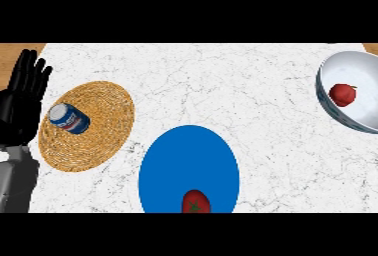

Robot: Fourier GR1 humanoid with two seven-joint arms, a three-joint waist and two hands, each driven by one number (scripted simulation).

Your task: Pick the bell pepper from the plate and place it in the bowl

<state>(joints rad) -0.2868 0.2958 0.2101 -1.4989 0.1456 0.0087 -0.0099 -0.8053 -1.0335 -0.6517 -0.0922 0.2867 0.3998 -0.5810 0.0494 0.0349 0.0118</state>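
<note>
On the white table (244, 90): 1 red bell pepper (195, 202) sits on the blue plate (184, 155); the bowl (334, 111) holds what seems an apple (342, 94), so room remains. Left hand (21, 102) rests, fingers straight; right hand unseen.

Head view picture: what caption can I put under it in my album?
A red bell pepper sits on a blue plate, a white bowl waits at right, left hand resting.

This is a kitchen. The worktop (244, 95) is white marble with fine grey veins, and strips of wood show at its far corners. On it stand tableware and food: a blue plate (188, 160), a white bowl (362, 85), a woven straw mat (103, 135) carrying a drinks can (69, 118), and red produce in the dishes.
</note>
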